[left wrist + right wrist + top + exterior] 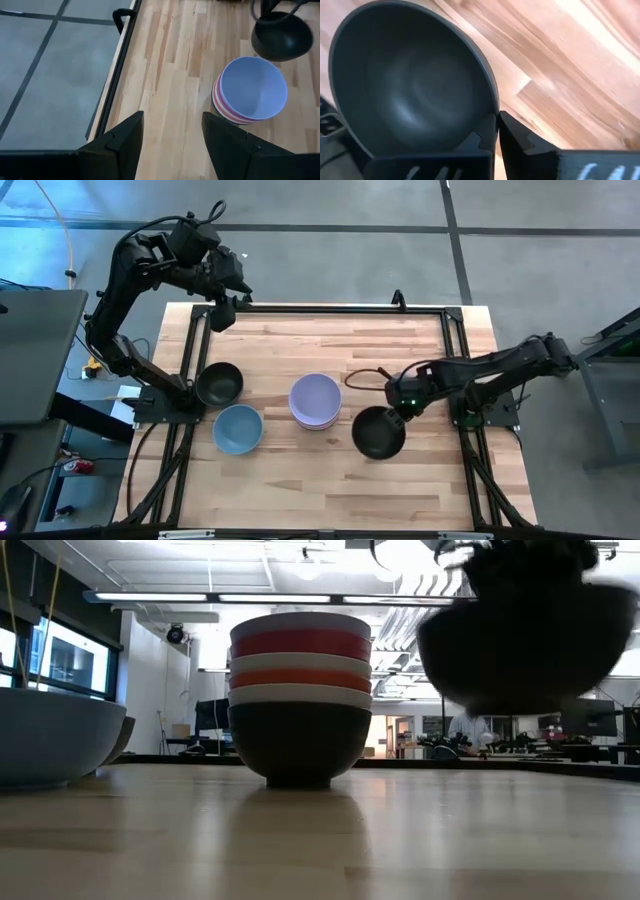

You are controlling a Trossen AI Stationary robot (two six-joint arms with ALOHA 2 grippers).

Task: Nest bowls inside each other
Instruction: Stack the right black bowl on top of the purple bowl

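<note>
A stack of nested bowls stands mid-table: a black one at the bottom, white and red ones above it, a lavender one on top. A blue bowl and a black bowl rest on their bases near the left edge. A second black bowl hangs in my right gripper, right of the stack. My left gripper is open, high over the table's far left corner. My right gripper pinches the black bowl by its rim, on the bowl's far right side. One finger is inside the bowl and one outside. The fingers come from above, slanting in from the table's right. The bowl is lifted clear of the table, mouth up.
Bare wooden tabletop lies along the near edge and across the far half. A black frame rail runs along the table's edges. A dark cable loop lies just beyond the held bowl.
</note>
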